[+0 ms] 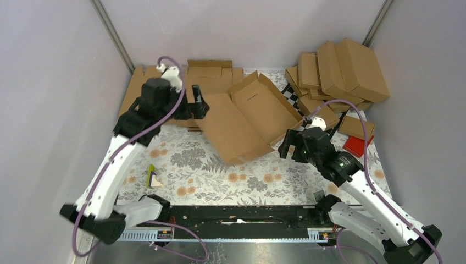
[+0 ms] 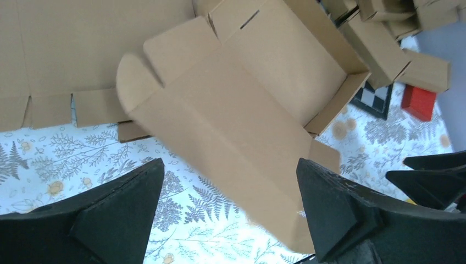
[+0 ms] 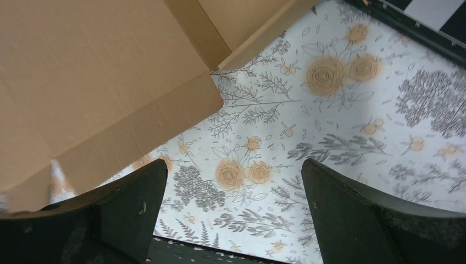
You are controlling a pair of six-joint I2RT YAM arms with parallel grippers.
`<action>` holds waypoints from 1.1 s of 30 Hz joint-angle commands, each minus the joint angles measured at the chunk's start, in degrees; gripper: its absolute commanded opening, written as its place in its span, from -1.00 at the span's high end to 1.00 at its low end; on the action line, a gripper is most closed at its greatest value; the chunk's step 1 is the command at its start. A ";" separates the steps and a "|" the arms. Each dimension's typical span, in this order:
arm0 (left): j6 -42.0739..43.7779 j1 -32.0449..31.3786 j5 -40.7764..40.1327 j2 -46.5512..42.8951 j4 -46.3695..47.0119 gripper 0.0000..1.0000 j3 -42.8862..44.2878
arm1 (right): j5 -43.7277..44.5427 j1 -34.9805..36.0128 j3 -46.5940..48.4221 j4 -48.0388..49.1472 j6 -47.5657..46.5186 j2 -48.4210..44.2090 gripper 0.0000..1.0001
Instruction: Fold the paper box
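Your plain brown corrugated cardboard paper box point(image 1: 242, 124) lies half-folded on the floral-print mat point(image 1: 220, 179), centre-to-far part. Prob. light, stiff panels, bends at creases only, so pinch flap edges. L gripper point(image 1: 199, 107) over mat's far-left, R gripper point(image 1: 287, 147) over its right; both jaws apart, empty.

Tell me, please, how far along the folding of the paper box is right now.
Done: one half of the paper box stands as a shallow tray with raised walls. In hand: nothing; the left end effector and right end effector both hang open. Left: the lid panel lies open, its flaps unfolded; it needs closing over the tray and tucking.
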 commanded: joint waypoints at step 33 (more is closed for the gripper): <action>-32.12 2.77 5.16 -19.47 18.01 -0.98 -46.96 | 10.63 -15.18 19.12 9.09 6.01 38.32 -0.86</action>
